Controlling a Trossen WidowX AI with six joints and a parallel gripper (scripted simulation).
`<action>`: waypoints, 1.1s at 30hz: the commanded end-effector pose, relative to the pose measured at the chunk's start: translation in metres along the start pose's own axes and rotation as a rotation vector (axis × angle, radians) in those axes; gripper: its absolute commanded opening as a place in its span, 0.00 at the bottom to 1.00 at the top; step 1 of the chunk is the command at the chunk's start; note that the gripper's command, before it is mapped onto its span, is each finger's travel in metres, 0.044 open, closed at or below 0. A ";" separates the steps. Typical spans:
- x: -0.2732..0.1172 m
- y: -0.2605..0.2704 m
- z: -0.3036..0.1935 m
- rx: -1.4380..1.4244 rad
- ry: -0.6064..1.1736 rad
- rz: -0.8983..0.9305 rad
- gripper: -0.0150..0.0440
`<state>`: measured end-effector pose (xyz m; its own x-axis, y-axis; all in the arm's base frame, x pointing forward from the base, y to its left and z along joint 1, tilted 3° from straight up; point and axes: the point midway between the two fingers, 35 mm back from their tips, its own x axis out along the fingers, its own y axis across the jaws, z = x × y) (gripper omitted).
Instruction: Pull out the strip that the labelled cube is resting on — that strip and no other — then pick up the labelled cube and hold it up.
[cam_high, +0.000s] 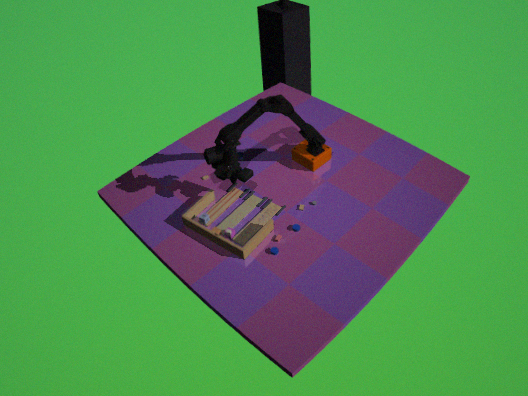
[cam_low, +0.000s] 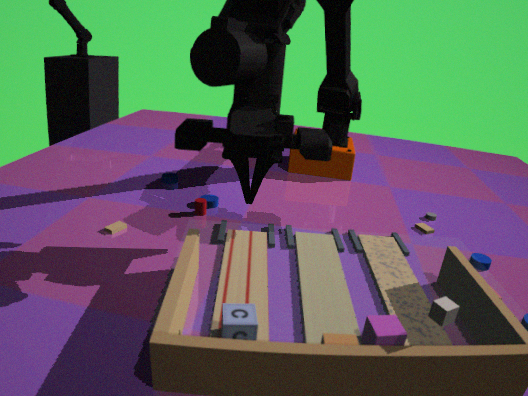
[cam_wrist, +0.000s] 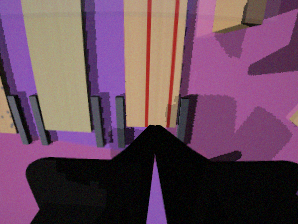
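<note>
The labelled cube (cam_high: 204, 219) (cam_low: 239, 320), pale blue with a dark C, rests on the far end of the light wood strip with two red lines (cam_low: 237, 270) (cam_wrist: 161, 60). A plain pale strip (cam_low: 322, 280) (cam_wrist: 57, 65) and a speckled strip (cam_low: 387, 260) lie beside it. Dark rails flank the strips' arm-side ends. My gripper (cam_low: 249, 201) (cam_wrist: 154, 130) is shut with its fingertips together and nothing between them. It is above the table, just beyond the red-lined strip's arm-side end; in the wrist view its tips line up with that end. The cube is outside the wrist view.
A wooden walled frame (cam_high: 215, 239) (cam_low: 325, 370) encloses three sides. Inside are a magenta cube (cam_low: 385, 330), an orange block (cam_low: 340, 340) and a whitish cube (cam_low: 444, 311). Outside lie a red cylinder (cam_low: 201, 206), a tan block (cam_low: 116, 228) and blue discs, one (cam_high: 296, 227) beside the frame.
</note>
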<state>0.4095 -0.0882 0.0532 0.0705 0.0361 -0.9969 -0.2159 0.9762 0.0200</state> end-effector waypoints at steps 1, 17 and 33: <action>0.007 0.000 0.000 -0.005 0.002 -0.001 0.25; 0.033 0.000 0.001 -0.005 0.002 -0.001 0.25; 0.053 0.001 0.003 -0.005 0.002 -0.001 0.25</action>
<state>0.4153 -0.0846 0.0018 0.0678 0.0374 -0.9970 -0.2259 0.9739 0.0212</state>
